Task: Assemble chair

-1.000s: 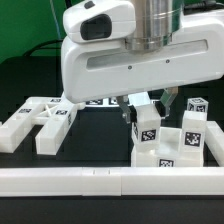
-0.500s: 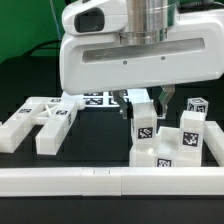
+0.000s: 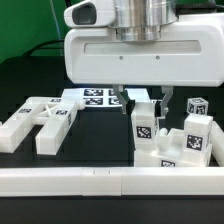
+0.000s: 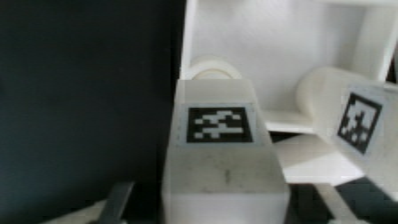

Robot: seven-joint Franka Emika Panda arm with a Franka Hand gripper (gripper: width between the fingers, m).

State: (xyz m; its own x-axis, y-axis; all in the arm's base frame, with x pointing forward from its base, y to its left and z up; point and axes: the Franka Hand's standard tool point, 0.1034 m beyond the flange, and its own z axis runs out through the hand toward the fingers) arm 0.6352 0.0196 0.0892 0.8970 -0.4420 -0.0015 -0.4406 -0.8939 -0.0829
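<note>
The gripper (image 3: 143,99) is hanging over the chair parts on the exterior view's right, its jaws partly closed. An upright tagged block (image 3: 146,127) is clasped between the two fingers (image 3: 123,99). The block is touching a low white piece (image 3: 160,156); whether it is sitting on it or behind it, I cannot tell. A similar block (image 3: 195,138) is standing just beside it. A forked part (image 3: 40,122) is lying well apart on the exterior view's left, the marker board (image 3: 95,97) behind, a rail (image 3: 100,181) in front.
</note>
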